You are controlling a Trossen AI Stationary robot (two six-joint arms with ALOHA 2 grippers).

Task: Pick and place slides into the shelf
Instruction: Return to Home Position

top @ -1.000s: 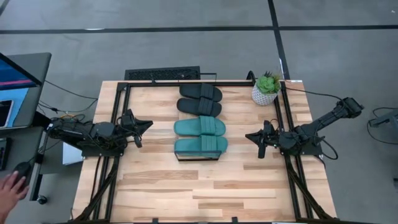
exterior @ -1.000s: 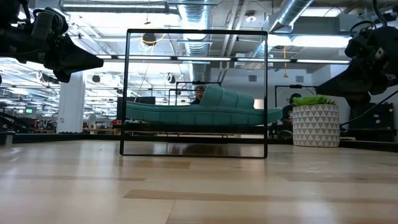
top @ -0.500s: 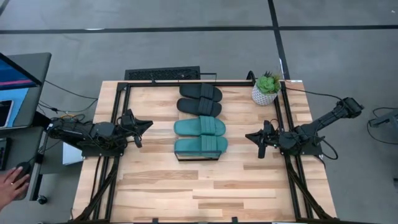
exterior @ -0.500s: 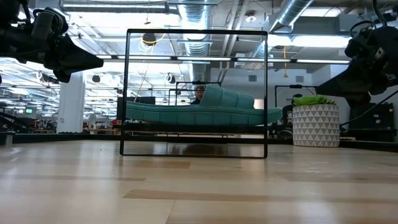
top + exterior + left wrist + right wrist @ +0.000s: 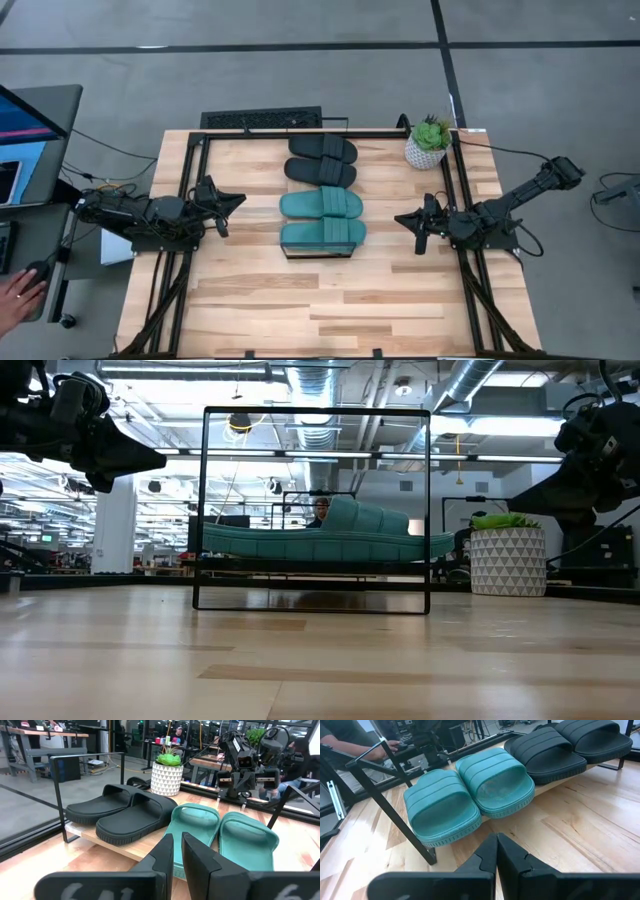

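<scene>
Four slides lie side by side on the shelf (image 5: 318,256), soles down on its light-wood plank (image 5: 102,838). The two black slides (image 5: 320,160) are at the far end and the two teal slides (image 5: 322,220) at the near end. The shelf's black wire frame (image 5: 315,410) stands over them. My left gripper (image 5: 238,199) hovers left of the shelf, shut and pointing at the slides. My right gripper (image 5: 400,218) hovers right of the shelf, shut and pointing at the teal pair (image 5: 470,795). Neither touches anything.
A potted plant in a white patterned pot (image 5: 427,146) stands at the table's far right, close to the shelf. A keyboard (image 5: 262,118) lies at the far edge. Black frame rails (image 5: 190,200) run along the table's sides. A person's hand (image 5: 15,295) shows off the table's left.
Both arms and all the slides have kept still. The person's hand left of the table has moved a little toward the far side.
</scene>
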